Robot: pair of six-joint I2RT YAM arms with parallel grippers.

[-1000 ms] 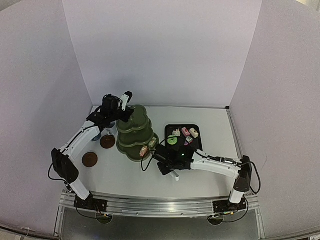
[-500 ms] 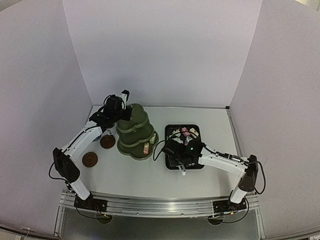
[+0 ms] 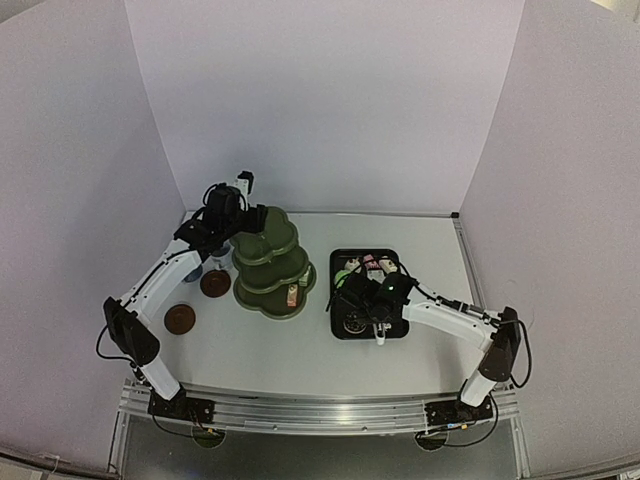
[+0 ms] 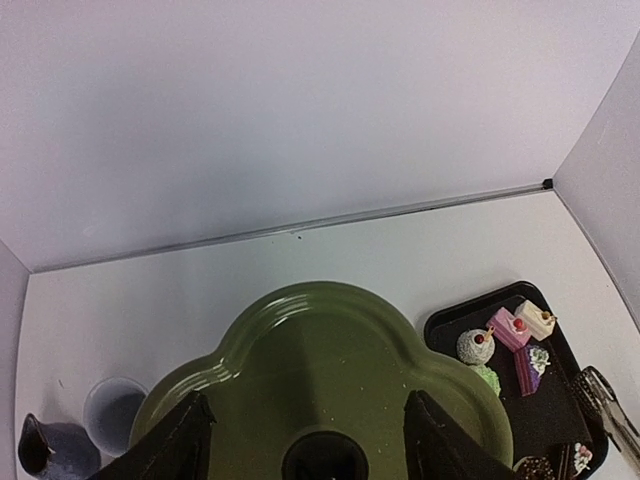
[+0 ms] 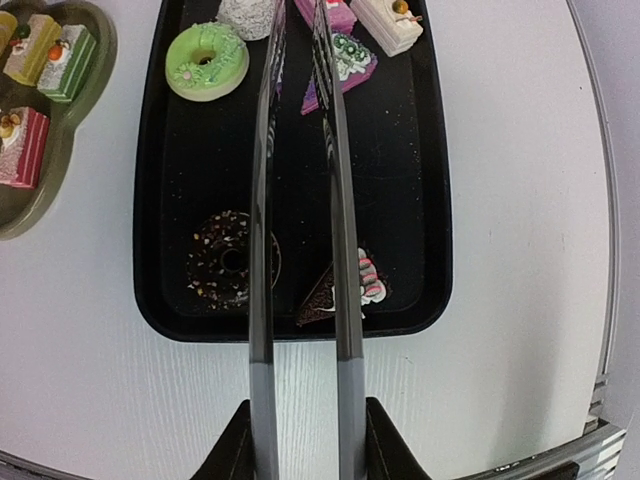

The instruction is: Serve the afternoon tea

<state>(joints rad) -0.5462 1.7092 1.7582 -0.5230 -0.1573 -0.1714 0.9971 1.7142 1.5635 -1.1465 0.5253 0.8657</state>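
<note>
The stand (image 3: 268,262) sits left-centre on the worktop (image 3: 290,350), with three cakes (image 5: 65,62) on its lowest tier; more lie in the tray (image 5: 438,200) beside it. The left pincer (image 4: 305,425) gapes over the top tier. The right pincer (image 5: 307,420), clamping the tongs (image 5: 262,200), has swung from stand to tray.

Black rectangular tray (image 5: 400,200), its floor dotted with cakes and doughnuts, lying on the white table (image 5: 520,200). Above it, tongs (image 5: 262,250) — two slim blades, nearly parallel, running lengthwise. Pale walls (image 3: 320,100) enclose three sides.
</note>
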